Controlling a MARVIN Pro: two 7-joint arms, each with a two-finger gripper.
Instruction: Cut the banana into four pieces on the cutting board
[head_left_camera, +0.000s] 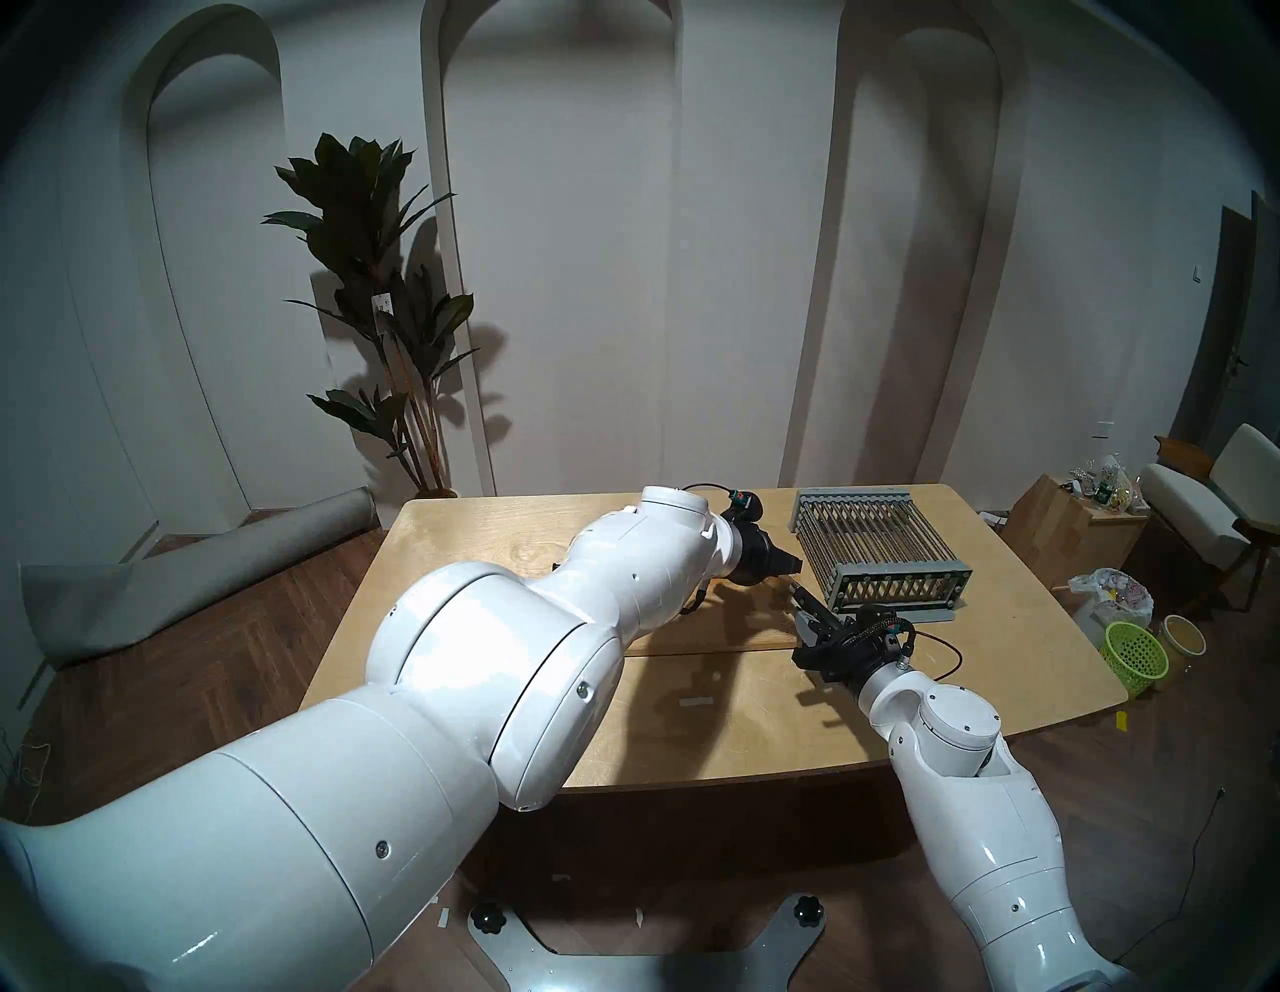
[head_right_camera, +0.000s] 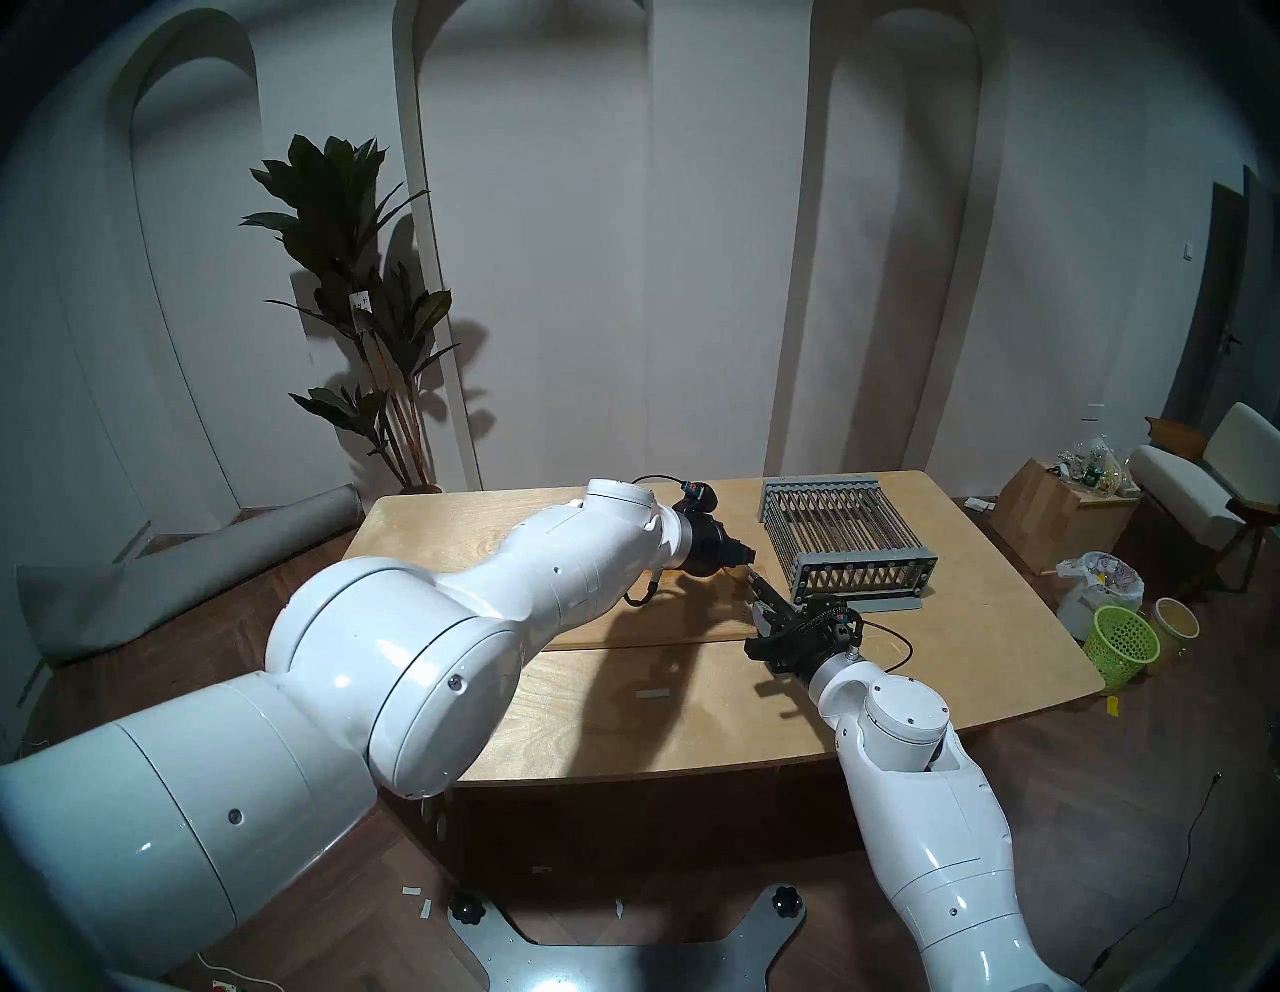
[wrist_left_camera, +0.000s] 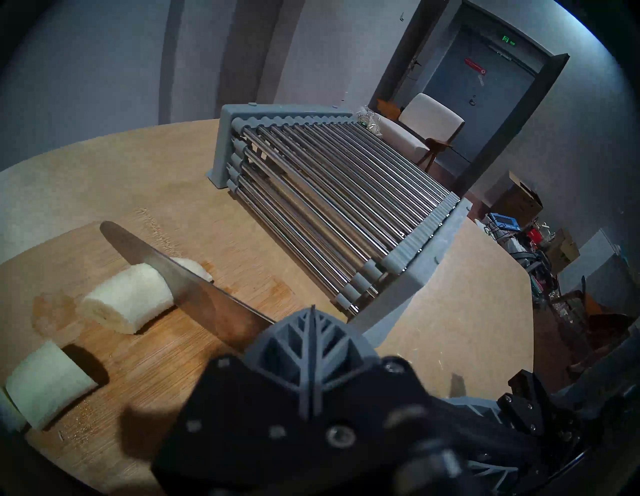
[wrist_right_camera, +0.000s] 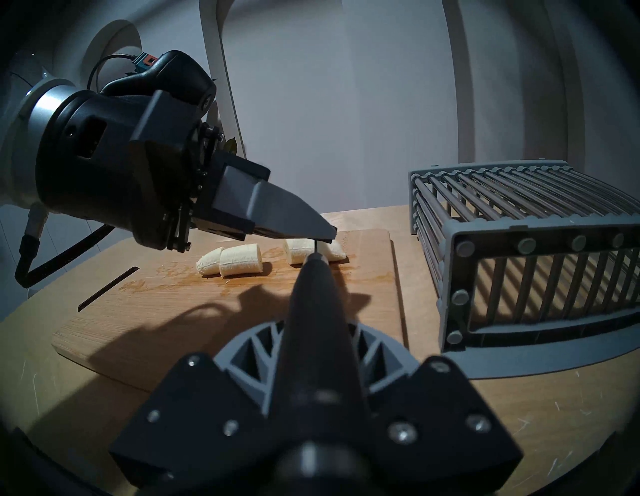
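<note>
Banana (wrist_right_camera: 241, 264) in 4 chunks; right end effector (wrist_right_camera: 313, 350) grips knife (wrist_left_camera: 180, 273), left end effector (wrist_right_camera: 325, 233) apparently closed.

Cream banana (wrist_right_camera: 240, 264), tan stained cutting board (wrist_right_camera: 194, 311)

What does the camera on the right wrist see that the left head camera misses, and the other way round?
Only the right wrist view shows the banana, sliced into pieces on the cutting board; from the head, the big left arm hides it. Only the head view shows the room's floor, with a green basket and a chair. Both show the left hand, the metal rack and the table.
</note>
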